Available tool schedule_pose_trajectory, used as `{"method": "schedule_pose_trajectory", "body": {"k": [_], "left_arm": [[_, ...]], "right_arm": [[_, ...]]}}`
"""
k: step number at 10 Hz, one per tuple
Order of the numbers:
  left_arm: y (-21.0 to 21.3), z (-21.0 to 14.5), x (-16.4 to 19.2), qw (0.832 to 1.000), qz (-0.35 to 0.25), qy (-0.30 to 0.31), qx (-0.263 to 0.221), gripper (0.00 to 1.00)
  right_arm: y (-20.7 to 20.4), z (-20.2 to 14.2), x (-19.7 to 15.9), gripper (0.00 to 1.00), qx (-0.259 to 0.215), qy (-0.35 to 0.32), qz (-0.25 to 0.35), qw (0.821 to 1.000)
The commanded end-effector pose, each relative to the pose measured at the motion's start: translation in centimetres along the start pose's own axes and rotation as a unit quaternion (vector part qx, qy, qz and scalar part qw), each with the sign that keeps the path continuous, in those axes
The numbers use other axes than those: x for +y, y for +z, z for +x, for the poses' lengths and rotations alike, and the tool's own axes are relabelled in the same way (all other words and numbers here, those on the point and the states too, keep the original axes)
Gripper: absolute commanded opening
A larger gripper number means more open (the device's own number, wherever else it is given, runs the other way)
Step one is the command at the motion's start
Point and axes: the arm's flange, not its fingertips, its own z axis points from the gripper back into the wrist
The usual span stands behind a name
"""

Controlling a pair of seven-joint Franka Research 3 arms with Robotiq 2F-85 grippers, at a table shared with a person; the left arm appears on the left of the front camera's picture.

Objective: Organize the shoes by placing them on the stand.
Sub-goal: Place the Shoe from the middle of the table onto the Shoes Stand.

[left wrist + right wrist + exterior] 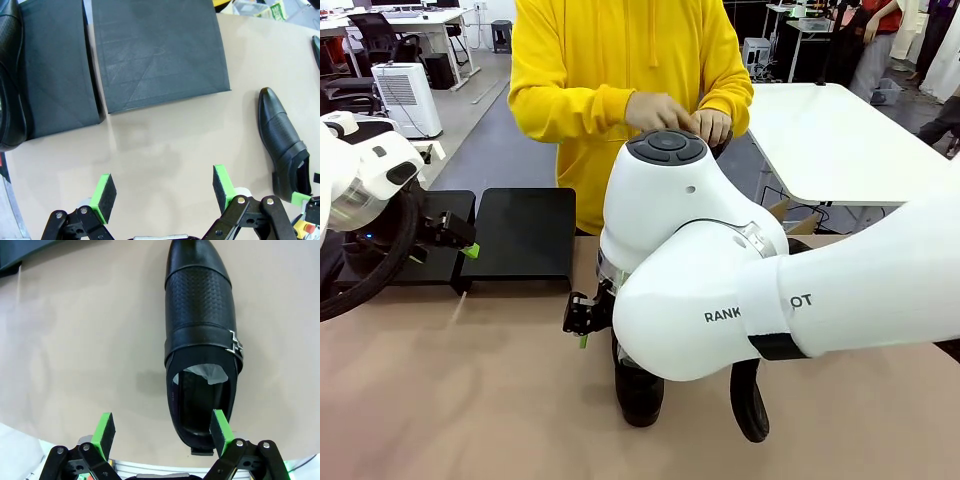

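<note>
Black stand point(160, 50) with one shoe point(10, 85) on it, more shoes point(282, 145) left on the table point(165, 150), left tool point(164, 192) and right tool point(162, 432) spread wide, empty.

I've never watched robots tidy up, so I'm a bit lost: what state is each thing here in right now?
First shoe: upright on the table, paper inside.
Second shoe: on the table, off the stand.
Third shoe: at the stand's outer edge.
Stand: inner section bare.
Left claw: open, empty, over bare table.
Right claw: open, at the first shoe's heel.
</note>
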Motion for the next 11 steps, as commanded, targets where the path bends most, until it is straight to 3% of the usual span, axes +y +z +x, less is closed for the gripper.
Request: {"method": "schedule_pose_trajectory", "body": {"k": [1,4,5,6,8,9,11], "left_arm": [[0.1,0.0,0.3,1.000,-0.009,0.000,-0.002,1.00],[0.0,0.0,0.0,1.000,0.000,0.000,0.000,1.00],[-1.4,-1.6,-3.5,0.999,-0.053,0.002,-0.001,1.00],[-2.2,-3.0,-6.6,0.997,-0.081,0.001,0.004,1.00],[-3.4,-5.7,-10.9,0.995,-0.078,0.057,0.033,1.00],[-3.5,-7.1,-12.6,0.986,-0.091,0.105,0.089,1.00],[-4.1,-8.2,-15.1,0.979,-0.047,0.136,0.145,1.00]], "right_arm": [[0.2,0.3,0.6,1.00,-0.013,-0.001,-0.001,1.000],[0.1,0.1,0.1,1.00,-0.001,0.000,0.001,1.000],[3.0,-0.1,-0.9,1.00,-0.019,0.015,0.001,1.000],[4.6,0.1,-3.4,1.00,-0.028,-0.020,-0.018,0.999],[6.1,0.6,-8.4,1.00,-0.031,-0.111,-0.034,0.993],[6.5,0.6,-10.3,1.00,-0.038,-0.163,-0.048,0.985],[6.7,0.7,-13.2,1.00,-0.029,-0.295,-0.087,0.951]]}}
